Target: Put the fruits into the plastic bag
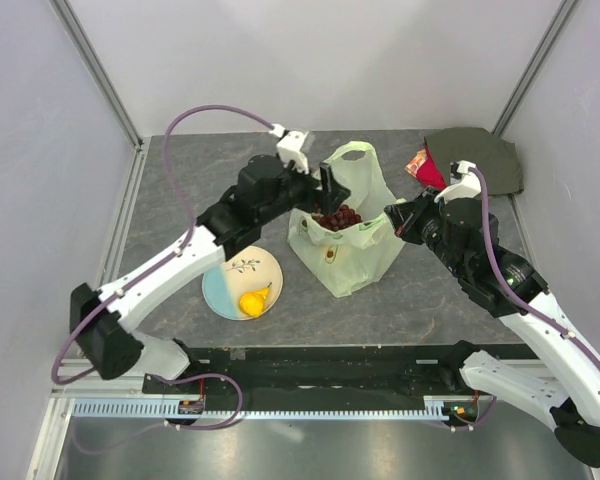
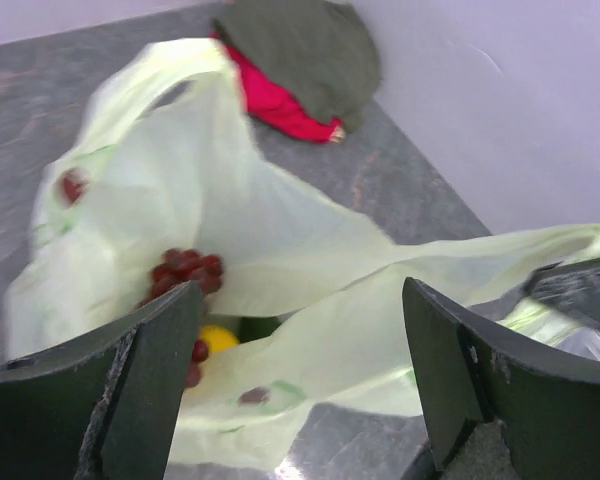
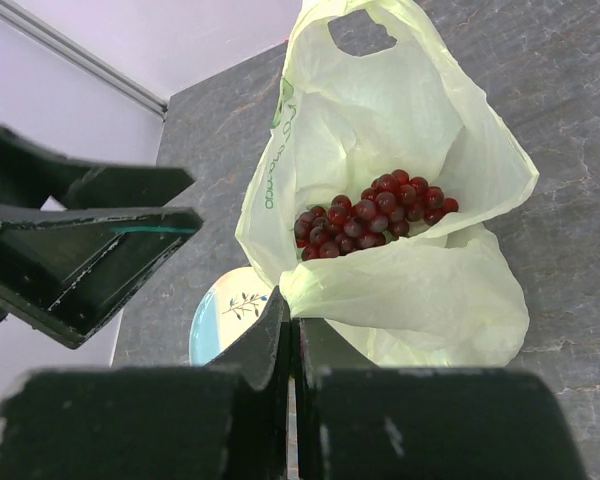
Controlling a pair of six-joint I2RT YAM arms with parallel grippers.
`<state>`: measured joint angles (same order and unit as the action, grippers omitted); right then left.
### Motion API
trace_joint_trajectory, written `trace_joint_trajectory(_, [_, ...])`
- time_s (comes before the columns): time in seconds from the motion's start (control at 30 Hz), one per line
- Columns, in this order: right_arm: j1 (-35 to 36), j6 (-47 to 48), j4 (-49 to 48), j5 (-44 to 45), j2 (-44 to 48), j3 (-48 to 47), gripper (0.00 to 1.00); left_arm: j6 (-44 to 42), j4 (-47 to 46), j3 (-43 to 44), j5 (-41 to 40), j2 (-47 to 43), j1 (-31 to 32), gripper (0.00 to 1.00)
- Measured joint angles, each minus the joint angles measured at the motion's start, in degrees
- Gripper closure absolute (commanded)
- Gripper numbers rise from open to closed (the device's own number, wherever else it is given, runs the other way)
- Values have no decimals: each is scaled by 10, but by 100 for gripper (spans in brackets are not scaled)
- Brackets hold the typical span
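- Tabletop [image 1: 450,290]: dark grey, stone-patterned slab, matte, with faint lighter veining.
- Room: plain white walls [image 1: 310,60] closed in the tabletop on three sides. Bare aluminium posts [image 1: 98,70] stood at the back corners. A pale slotted metal rail [image 1: 280,408] ran along the near edge by the arm bases.
- Far right corner: a crumpled dark green cloth [image 1: 480,158] lay flat, with a red fold [image 1: 427,168] showing at its left edge.
- Pale green translucent plastic bag [image 1: 355,260]: it sat about mid-tabletop with its mouth open upward and one loop handle [image 1: 355,152] pointing toward the back wall.
- Dark red grape bunch [image 1: 338,217]: it lay inside the plastic bag, just under the rim. A small yellow fruit [image 2: 218,338] showed beneath it in the left wrist view.
- Pale round plate with a leaf sprig [image 1: 225,285]: it sat just left of the plastic bag and carried a yellow pear [image 1: 253,301].
- Left arm's fingers [image 2: 150,380]: wide apart with nothing between them, poised over the bag's mouth.
- Right arm's fingers [image 3: 270,340]: pressed together, pinching the plastic bag's right rim.
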<state>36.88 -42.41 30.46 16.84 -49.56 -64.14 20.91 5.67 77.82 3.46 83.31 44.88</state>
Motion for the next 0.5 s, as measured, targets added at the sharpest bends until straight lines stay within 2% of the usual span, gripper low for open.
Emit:
trace_joint_trajectory(0.1, [0, 0, 0, 1, 0, 0, 100, 21, 19, -67, -40, -63, -29, 12])
trace_joint_trajectory(0.23, [0, 0, 0, 2, 0, 0, 100, 56, 66, -196, -78, -161, -116, 11])
trace_joint_trajectory(0.33, [0, 0, -1, 1, -1, 0, 100, 59, 120, -259, -84, -219, -164, 11])
trace_joint_trajectory(0.5, [0, 1, -5, 0, -5, 8, 100, 37, 208, -316, -73, -288, -179, 11])
